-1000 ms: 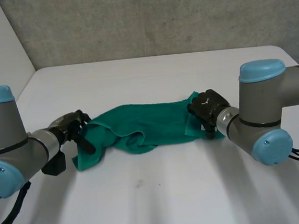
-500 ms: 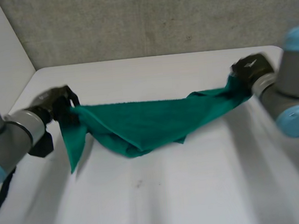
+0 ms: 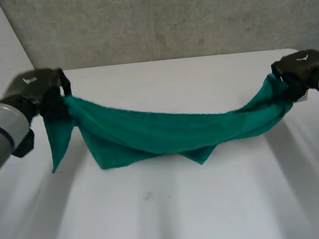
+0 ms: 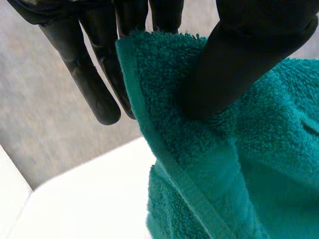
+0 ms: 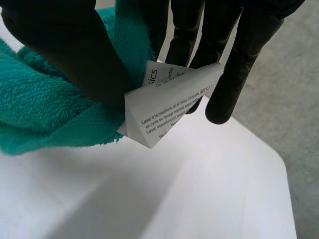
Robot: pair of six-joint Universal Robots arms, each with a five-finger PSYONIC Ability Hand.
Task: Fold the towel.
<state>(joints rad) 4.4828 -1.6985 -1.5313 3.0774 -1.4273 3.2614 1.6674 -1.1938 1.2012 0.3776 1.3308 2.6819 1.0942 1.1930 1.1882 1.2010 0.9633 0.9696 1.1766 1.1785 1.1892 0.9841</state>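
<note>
Sagging towel (image 3: 166,133) spans left hand (image 3: 36,88) and right hand (image 3: 300,69) — fingers (image 4: 94,94) of each pinch one end.

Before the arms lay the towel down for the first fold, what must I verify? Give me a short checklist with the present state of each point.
1. The left hand pinches a corner of the towel between thumb and fingers: ok.
2. The right hand pinches the other end, beside the label: ok.
3. The towel hangs flat: not ok; it is bunched, and a flap hangs below the left hand.
4. The lowest tip is off the table: cannot tell.
</note>
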